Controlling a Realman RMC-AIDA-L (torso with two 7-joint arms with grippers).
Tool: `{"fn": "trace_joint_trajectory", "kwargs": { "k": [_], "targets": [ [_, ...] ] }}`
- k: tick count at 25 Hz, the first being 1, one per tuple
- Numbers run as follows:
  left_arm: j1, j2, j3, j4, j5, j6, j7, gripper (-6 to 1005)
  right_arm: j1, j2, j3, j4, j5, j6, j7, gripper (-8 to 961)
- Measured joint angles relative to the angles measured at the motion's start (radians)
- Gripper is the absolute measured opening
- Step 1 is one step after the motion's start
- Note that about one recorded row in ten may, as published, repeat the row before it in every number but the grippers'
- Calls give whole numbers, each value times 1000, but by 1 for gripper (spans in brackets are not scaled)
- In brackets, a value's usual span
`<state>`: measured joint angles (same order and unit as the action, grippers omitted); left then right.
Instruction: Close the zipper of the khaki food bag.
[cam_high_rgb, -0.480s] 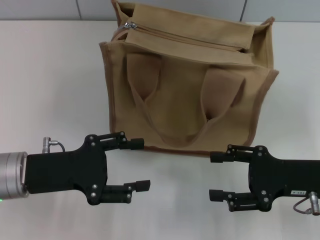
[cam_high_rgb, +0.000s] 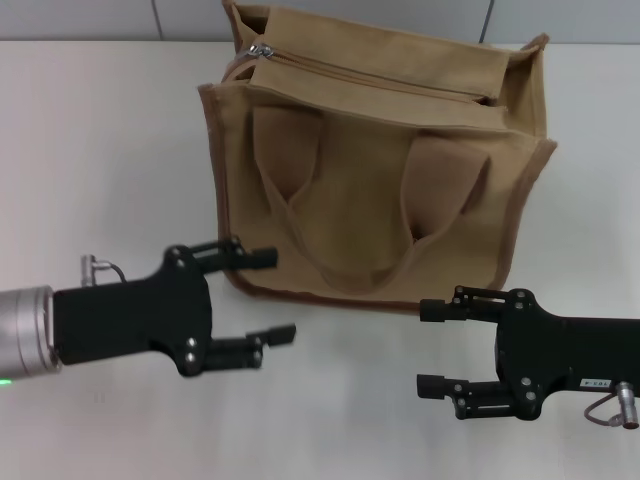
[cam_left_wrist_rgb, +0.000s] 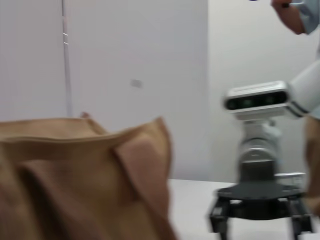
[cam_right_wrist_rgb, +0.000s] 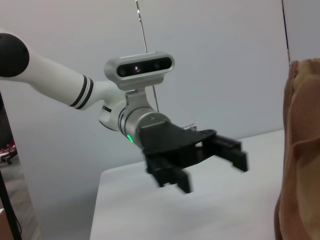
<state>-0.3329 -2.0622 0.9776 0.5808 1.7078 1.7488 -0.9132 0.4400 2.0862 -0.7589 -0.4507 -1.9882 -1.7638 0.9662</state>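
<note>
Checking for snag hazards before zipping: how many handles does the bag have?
1 in view: one handle droops down the khaki food bag's front; no other handle shows behind the zipper.

A white counter (cam_high_rgb: 110, 150) fills the scene from near to far and out to both sides. Along its far edge stands a pale grey wall (cam_high_rgb: 90, 18) with thin vertical seams. At the right, beyond the counter, part of a person (cam_left_wrist_rgb: 300, 20) in a light blue sleeve shows.

Bare table (cam_high_rgb: 100, 150) left of khaki food bag (cam_high_rgb: 380, 180)
</note>
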Motion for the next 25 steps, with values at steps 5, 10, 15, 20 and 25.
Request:
{"fn": "trace_joint_trajectory", "kwargs": {
  "k": [5,10,15,20,25],
  "targets": [
    [4,-6,-210,-38,-2,-137,82,778,2,0,1,21,8,13,-14,768],
    [-22,-7,-475,-142,-17,-244,109,778,8,0,0,72,31,30,-57,768],
    [-71,-9,-537,-208,-22,-341,181,778,22,0,0,98,37,45,-72,768],
    [-164,-12,-540,-292,-45,-412,230,778,36,1,-1,120,41,47,-76,768],
    [-235,-18,-542,-378,-97,-431,298,778,33,1,1,140,42,31,-76,768]
  ]
}}
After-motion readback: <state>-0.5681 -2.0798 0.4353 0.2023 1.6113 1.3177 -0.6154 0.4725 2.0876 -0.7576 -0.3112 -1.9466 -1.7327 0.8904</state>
